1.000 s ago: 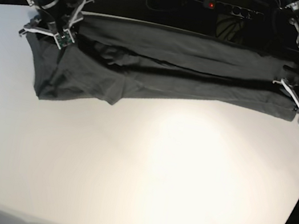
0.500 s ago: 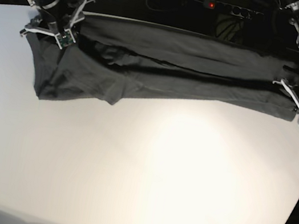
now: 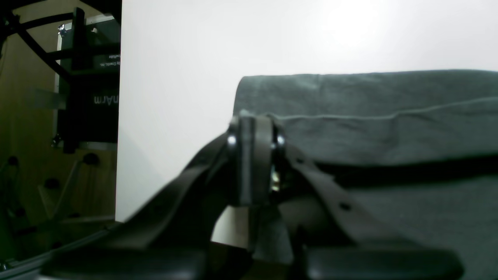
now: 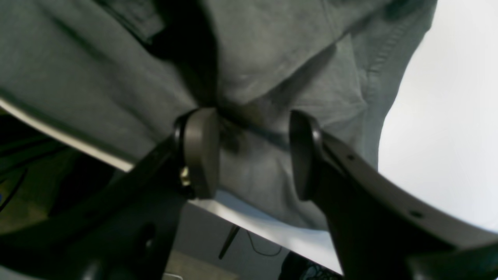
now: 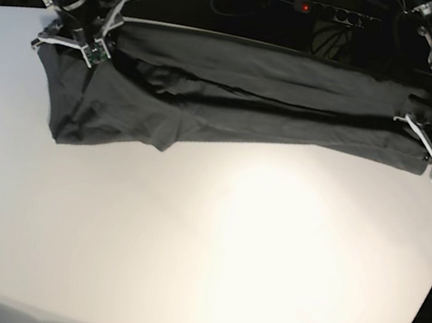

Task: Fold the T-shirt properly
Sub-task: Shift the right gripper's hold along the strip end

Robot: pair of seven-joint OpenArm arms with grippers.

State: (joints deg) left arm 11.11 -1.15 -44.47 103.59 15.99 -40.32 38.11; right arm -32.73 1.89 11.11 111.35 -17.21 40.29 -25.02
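The white table (image 5: 208, 252) fills most of the base view, and across its far edge lies the T-shirt (image 5: 244, 99), stretched into a long, dark, folded band running side to side. At one end the left gripper (image 3: 255, 163) sits at the shirt's corner with its jaws pressed together; whether cloth is pinched there, I cannot tell. At the other end the right gripper (image 4: 251, 153) hangs with its jaws apart over wrinkled fabric.

Left pincer (image 3: 255, 163) closed beside folded T-shirt (image 3: 389, 128) on table (image 3: 179, 97).
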